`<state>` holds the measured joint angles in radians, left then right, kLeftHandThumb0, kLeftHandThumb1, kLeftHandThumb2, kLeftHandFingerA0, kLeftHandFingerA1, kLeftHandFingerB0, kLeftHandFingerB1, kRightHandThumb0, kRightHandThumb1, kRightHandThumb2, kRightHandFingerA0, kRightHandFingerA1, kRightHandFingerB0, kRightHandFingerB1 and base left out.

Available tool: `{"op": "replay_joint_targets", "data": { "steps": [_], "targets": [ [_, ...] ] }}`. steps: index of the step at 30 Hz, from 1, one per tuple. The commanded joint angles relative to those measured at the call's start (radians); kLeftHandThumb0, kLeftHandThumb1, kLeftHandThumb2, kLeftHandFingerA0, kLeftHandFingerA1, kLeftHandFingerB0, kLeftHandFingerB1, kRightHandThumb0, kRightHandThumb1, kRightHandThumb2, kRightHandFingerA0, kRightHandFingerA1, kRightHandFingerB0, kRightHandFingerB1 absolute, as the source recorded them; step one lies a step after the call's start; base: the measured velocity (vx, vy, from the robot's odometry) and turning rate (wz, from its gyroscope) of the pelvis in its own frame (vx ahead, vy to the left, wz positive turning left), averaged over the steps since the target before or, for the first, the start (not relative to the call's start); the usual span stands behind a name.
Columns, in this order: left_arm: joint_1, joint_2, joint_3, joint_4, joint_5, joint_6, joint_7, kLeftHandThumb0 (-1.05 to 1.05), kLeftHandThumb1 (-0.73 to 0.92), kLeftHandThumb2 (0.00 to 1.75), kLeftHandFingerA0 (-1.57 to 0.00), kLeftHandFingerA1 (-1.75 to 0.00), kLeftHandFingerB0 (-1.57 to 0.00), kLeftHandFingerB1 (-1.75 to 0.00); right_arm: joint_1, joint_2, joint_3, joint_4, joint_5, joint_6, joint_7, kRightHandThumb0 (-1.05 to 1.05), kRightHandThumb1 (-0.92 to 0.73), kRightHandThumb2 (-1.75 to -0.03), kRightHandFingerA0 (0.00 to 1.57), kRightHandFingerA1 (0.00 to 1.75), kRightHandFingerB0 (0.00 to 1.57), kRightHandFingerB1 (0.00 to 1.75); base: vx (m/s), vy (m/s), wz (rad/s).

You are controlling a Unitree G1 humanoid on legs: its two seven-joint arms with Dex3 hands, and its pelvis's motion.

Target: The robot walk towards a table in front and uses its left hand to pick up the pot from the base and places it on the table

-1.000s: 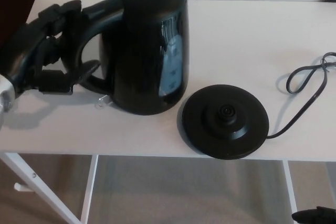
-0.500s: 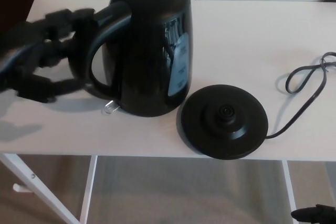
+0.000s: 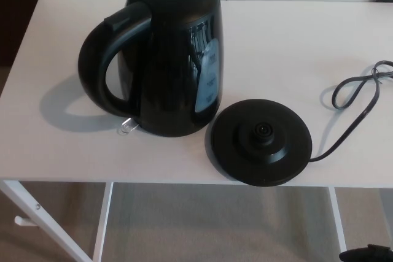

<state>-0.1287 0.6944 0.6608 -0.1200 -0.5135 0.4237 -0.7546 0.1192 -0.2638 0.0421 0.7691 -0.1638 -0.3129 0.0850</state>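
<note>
Table is the biggest thing seen: it is white and wide, and most of the view is filled by it. The black pot is stood upright on the table top, a little left of the middle. Its looped handle is turned to 9 o'clock and its spout is pointed to about 12 o'clock. The handle is not held by anything. The pot is not on its stand.

The round black base is laid flat on the table at 4 o'clock from the pot, just beside it. Whether the two are touching cannot be told. A dark cord is run out from the base at 3 o'clock and is looped near the right edge of the table. A small clear tab is seen at the pot's bottom edge, at 7 o'clock, under the handle.

Only a small dark bit of the right hand is seen, low in the bottom right corner, below the front edge of the table. Whether it is loose or clenched cannot be told. The pot is placed at 10 o'clock from it, well apart. The left hand is not in view.
</note>
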Motion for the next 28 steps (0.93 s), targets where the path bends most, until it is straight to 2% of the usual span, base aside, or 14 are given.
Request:
{"op": "replay_joint_targets", "data": {
  "steps": [1,2,4,6,7,9,10,13,15,16,20,21,25,28],
  "targets": [
    [0.457,-0.192,0.376,0.024,-0.176,-0.118,-0.202,-0.97,0.54,0.59,0.00,0.00,0.00,0.00,0.046,-0.024,0.015,0.049,-0.021,-0.006,-0.001,-0.45,-0.57,-0.57,0.84,0.52,0.68,0.48,0.00,0.000,0.00],
    [0.583,-0.287,0.371,0.005,-0.158,-0.190,-0.252,-1.00,0.52,0.62,0.00,0.00,0.00,0.00,0.047,-0.025,0.019,0.061,-0.024,-0.010,-0.002,-0.45,-0.57,-0.58,0.83,0.52,0.67,0.47,0.00,0.000,0.00],
    [0.698,-0.375,0.337,0.011,-0.122,-0.264,-0.295,-0.95,0.50,0.68,0.00,-0.01,0.00,0.00,0.043,-0.017,0.023,0.080,-0.027,-0.030,-0.011,-0.44,-0.56,-0.57,0.85,0.53,0.67,0.48,0.00,0.000,0.00],
    [0.775,-0.423,0.304,0.033,-0.113,-0.286,-0.344,-0.88,0.51,0.61,0.00,-0.01,0.00,-0.04,0.048,-0.007,0.027,0.090,-0.026,-0.034,-0.018,-0.44,-0.56,-0.57,0.85,0.53,0.67,0.47,0.00,0.000,0.00],
    [0.818,-0.454,0.254,0.059,-0.070,-0.341,-0.354,-0.79,0.43,0.86,0.00,0.00,0.00,-0.06,0.049,-0.001,0.025,0.101,-0.021,-0.040,-0.023,-0.44,-0.56,-0.57,0.83,0.53,0.67,0.48,0.00,0.000,0.00],
    [0.920,-0.523,0.116,0.123,0.066,-0.496,-0.354,-0.78,0.43,0.75,0.00,-0.03,0.00,-0.01,0.061,0.010,0.014,0.123,-0.004,-0.068,-0.028,-0.45,-0.57,-0.57,0.80,0.54,0.65,0.48,0.00,0.000,0.00],
    [0.959,-0.525,0.046,0.151,0.153,-0.578,-0.323,-0.80,0.46,0.85,0.00,-0.05,0.00,-0.04,0.069,0.016,0.008,0.129,0.004,-0.081,-0.030,-0.45,-0.56,-0.57,0.80,0.54,0.65,0.48,0.00,0.000,0.00],
    [0.990,-0.463,-0.160,0.230,0.437,-0.730,-0.121,-0.63,0.39,0.78,0.00,-0.14,0.00,-0.10,0.084,0.029,0.000,0.122,0.016,-0.079,-0.035,-0.47,-0.58,-0.57,0.77,0.53,0.62,0.47,0.00,0.000,0.00],
    [0.963,-0.455,-0.235,0.276,0.508,-0.752,-0.035,-0.56,0.36,0.74,0.00,-0.16,0.00,-0.12,0.086,0.030,-0.004,0.126,0.018,-0.094,-0.041,-0.49,-0.57,-0.57,0.76,0.54,0.60,0.47,0.00,0.000,0.00],
    [0.920,-0.447,-0.315,0.303,0.576,-0.739,0.038,-0.61,0.38,0.77,0.00,-0.16,0.00,-0.11,0.084,0.035,-0.018,0.133,0.035,-0.108,-0.034,-0.55,-0.57,-0.57,0.66,0.55,0.57,0.47,0.00,0.000,0.00],
    [0.794,-0.450,-0.446,0.355,0.596,-0.602,0.113,-0.69,0.42,0.83,0.00,-0.15,0.00,-0.13,0.091,0.038,-0.030,0.134,0.044,-0.137,-0.042,-0.70,-0.62,-0.59,0.54,0.53,0.47,0.42,0.00,0.000,0.00],
    [0.770,-0.454,-0.464,0.370,0.591,-0.581,0.129,-0.76,0.55,0.57,0.00,-0.24,0.00,-0.18,0.095,0.039,-0.032,0.135,0.047,-0.147,-0.040,-0.72,-0.64,-0.60,0.49,0.51,0.42,0.40,0.00,0.000,0.00],
    [0.649,-0.474,-0.517,0.481,0.574,-0.529,0.195,-0.84,0.49,0.65,-0.02,-0.25,-0.01,-0.20,0.106,0.047,-0.036,0.137,0.043,-0.165,-0.063,-0.74,-0.69,-0.61,0.43,0.48,0.36,0.37,0.00,0.000,0.00],
    [0.609,-0.494,-0.501,0.547,0.525,-0.523,0.204,-0.73,0.52,0.57,-0.03,-0.28,0.00,-0.24,0.110,0.056,-0.040,0.137,0.046,-0.171,-0.070,-0.77,-0.69,-0.61,0.39,0.47,0.32,0.37,0.00,0.000,0.00]
  ]
}}
